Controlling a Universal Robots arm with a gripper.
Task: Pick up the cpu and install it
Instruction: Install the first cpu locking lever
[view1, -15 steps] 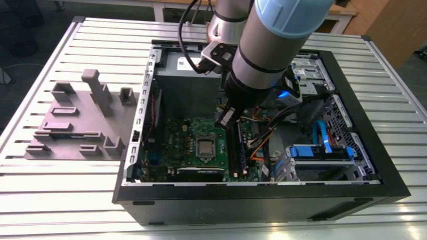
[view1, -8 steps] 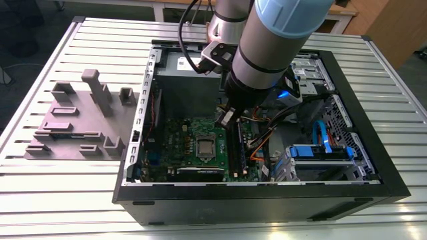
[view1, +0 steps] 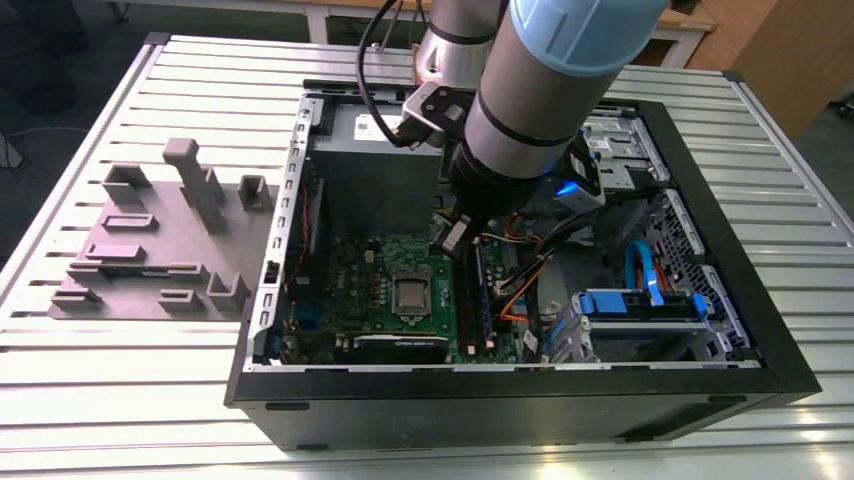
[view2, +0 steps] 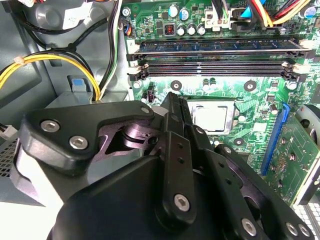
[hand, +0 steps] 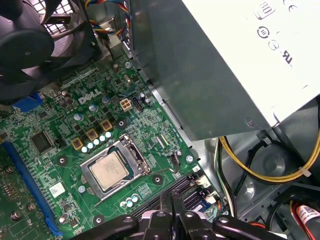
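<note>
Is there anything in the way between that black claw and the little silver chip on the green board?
Nothing visible. The cpu lies in its socket on the motherboard, its top bare, and open space separates it from the tool, which hangs above the memory slots beside it.

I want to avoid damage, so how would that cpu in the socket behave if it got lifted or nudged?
The cpu looks flat, thin and rigid, probably light. Its smooth metal top may be slippery. Sitting inside the socket frame, it would likely resist sliding sideways.
</note>
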